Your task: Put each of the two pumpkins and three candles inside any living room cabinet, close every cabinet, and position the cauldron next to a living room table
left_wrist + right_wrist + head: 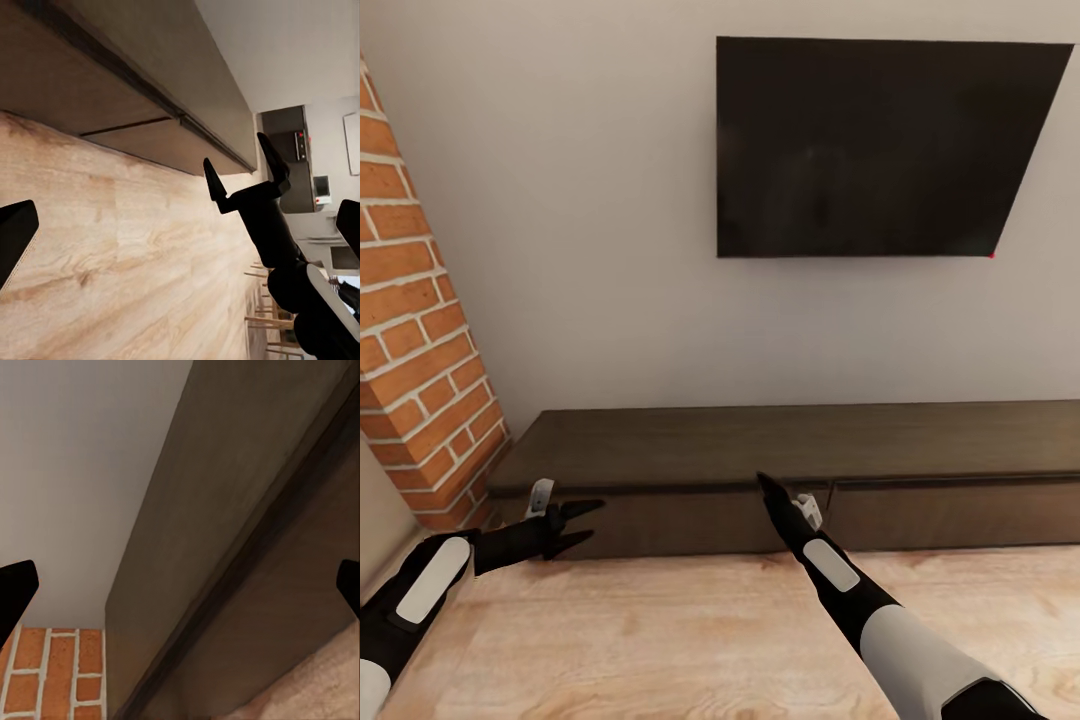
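Two spread tools (left [582,522], right [244,163]) face the shut cabinet [800,445].

Living room, wall-mounted TV [880,148], low cabinet [790,445]

No words, numbers, brands or signs can be read here. The TV [880,150] on the wall is a plain black screen with only a tiny red dot at its lower corner. The cabinet [790,445] front is bare brown wood, and the brick wall [415,330] has nothing written on it
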`<state>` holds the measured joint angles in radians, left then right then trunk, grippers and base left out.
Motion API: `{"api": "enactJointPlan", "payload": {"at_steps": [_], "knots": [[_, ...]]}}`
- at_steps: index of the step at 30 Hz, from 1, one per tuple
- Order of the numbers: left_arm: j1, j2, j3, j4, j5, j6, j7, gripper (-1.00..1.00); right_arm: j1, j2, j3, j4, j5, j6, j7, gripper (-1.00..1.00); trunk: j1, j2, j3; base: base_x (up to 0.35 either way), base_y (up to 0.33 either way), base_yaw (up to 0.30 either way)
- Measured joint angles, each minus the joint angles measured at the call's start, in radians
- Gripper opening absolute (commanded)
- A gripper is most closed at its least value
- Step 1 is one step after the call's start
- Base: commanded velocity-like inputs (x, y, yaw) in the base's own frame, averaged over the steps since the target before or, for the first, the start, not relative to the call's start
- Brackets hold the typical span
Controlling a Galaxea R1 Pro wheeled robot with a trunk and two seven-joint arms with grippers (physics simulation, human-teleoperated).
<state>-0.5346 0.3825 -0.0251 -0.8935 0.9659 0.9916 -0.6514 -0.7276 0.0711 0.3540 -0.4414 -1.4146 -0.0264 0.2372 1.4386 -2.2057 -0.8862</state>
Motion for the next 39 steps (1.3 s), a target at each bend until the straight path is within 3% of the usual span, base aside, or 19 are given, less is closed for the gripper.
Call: {"api": "enactJointPlan", "payload": {"at_steps": [19, 27, 35, 39], "knots": [[0.0, 0.0, 0.002, 0.0, -0.001, 0.0, 0.0, 1.0, 0.0, 0.0, -0.001, 0.003, -0.001, 0.002, 0.0, 1.0, 0.001, 0.0, 0.0, 0.064, 0.016, 0.0], [0.0, 0.0, -0.001, 0.0, 0.04, 0.0, 0.0, 1.0, 0.0, 0.001, -0.001, 0.006, -0.002, 0.003, 0.0, 1.0, 0.031, -0.056, -0.025, 0.0, 0.0, 0.0], [0.0, 0.0, -0.001, 0.0, 0.045, 0.0, 0.0, 1.0, 0.0, 0.003, -0.001, 0.006, -0.004, 0.004, -0.004, 1.0, 0.062, -0.112, -0.05, 0.0, 0.0, 0.0], [0.0, 0.0, -0.001, 0.0, 0.045, 0.0, 0.0, 1.0, 0.0, 0.007, -0.001, 0.006, -0.034, 0.0, -0.006, 1.0, 0.077, -0.14, -0.063, 0.0, 0.0, 0.0]]}}
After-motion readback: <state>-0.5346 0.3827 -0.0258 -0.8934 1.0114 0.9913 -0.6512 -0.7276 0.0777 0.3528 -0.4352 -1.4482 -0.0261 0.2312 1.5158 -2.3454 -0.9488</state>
